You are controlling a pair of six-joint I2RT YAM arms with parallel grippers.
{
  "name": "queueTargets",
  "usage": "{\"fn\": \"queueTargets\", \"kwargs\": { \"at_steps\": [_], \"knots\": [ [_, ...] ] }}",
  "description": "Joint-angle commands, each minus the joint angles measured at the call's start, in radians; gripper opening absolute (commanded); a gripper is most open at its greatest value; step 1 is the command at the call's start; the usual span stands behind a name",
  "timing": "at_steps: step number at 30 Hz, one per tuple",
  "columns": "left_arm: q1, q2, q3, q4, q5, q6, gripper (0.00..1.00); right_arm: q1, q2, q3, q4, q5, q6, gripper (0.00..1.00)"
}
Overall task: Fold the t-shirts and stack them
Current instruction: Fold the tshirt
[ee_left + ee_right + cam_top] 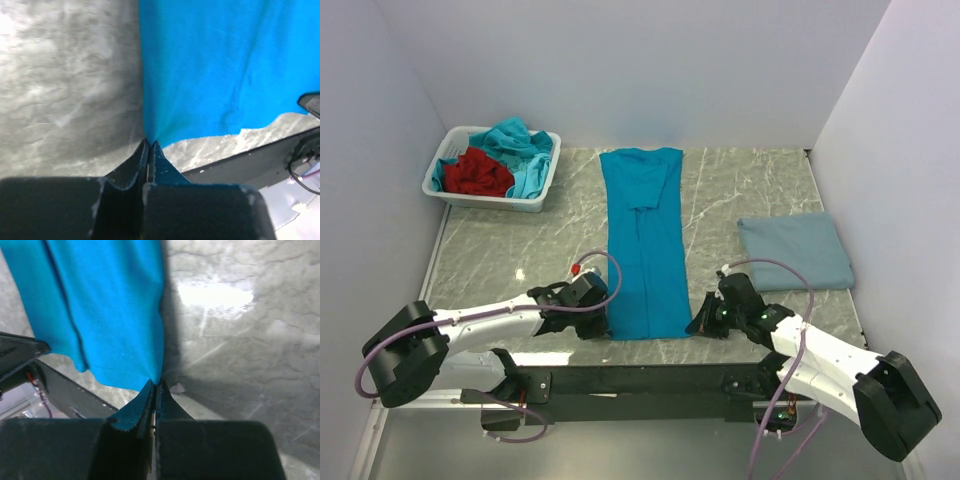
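left fingers (134, 165) and right fingers (135, 410) clamp the near hem corners of the teal-blue t-shirt (645, 240), a long strip on the counter (520, 250). the crosswise fold looks in hand; next, both corners should rise together toward the collar.

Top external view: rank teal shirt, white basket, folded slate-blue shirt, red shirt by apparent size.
1. teal shirt
2. white basket and folded slate-blue shirt: about alike; basket sits farther back, so unranked
3. red shirt, only partly visible
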Motion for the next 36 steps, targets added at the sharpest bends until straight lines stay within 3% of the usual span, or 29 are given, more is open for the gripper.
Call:
{"fn": "queueTargets", "kwargs": {
  "at_steps": [1,9,15,23,36],
  "knots": [
    [-0.014,-0.024,0.014,0.034,0.007,0.001,0.01,0.004,-0.052,0.018,-0.003,-0.020,0.020,0.00],
    [-0.012,-0.041,0.103,-0.001,-0.019,0.002,0.01,0.003,-0.077,0.129,-0.084,0.038,-0.025,0.00],
    [0.015,0.014,0.211,-0.047,-0.120,0.038,0.01,-0.002,-0.012,0.250,-0.095,0.118,-0.060,0.00],
    [0.187,0.079,0.332,0.033,-0.070,0.128,0.01,-0.048,0.129,0.445,-0.085,0.211,-0.108,0.00],
    [0.354,0.278,0.591,0.039,-0.048,0.252,0.00,-0.161,0.383,0.716,-0.083,0.181,-0.170,0.00]
  ]
}}
